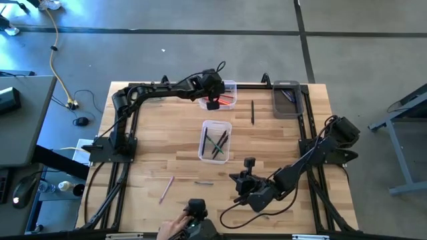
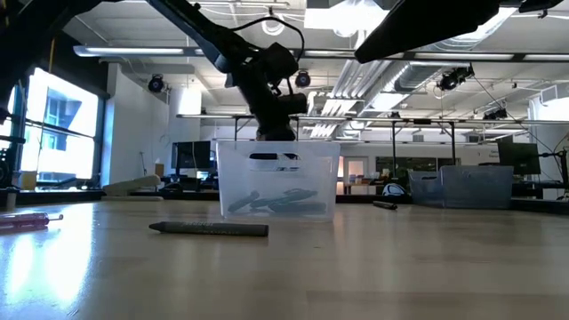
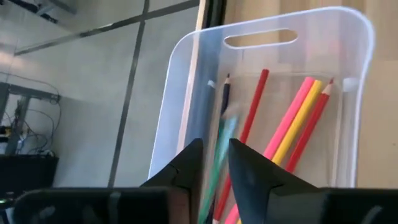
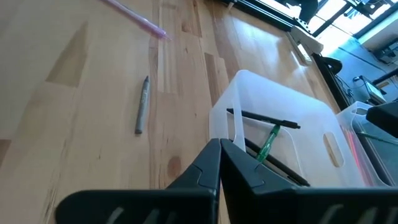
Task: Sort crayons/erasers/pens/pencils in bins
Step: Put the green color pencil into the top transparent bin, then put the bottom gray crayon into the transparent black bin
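Observation:
My left gripper (image 1: 213, 103) hangs over a clear bin (image 3: 273, 25) at the table's far edge, pointing slanted down into it, its fingers a little apart. Red, pink, yellow and dark pencils lie in that bin. A blurred green pencil (image 3: 225, 137) runs from the gap between the fingers into the bin. My right gripper (image 4: 221, 149) hovers shut with nothing in it, near the second clear bin (image 1: 215, 141) at mid-table, which holds pens. A smoky grey bin (image 1: 287, 100) stands at the far right. My left gripper has the green pencil's near end (image 3: 214, 180) in the gap between its fingers, which come slanting down from the table's left side and lie along the pencil. I cannot tell whether the fingers touch it. The pencil's far end points into the bin.
On the bare wood lie a grey crayon (image 1: 203, 182), a pink pencil (image 1: 165, 189) near the front left, and a black pen (image 1: 252, 112) between the far bins. A person's hand (image 1: 175, 230) shows at the near edge.

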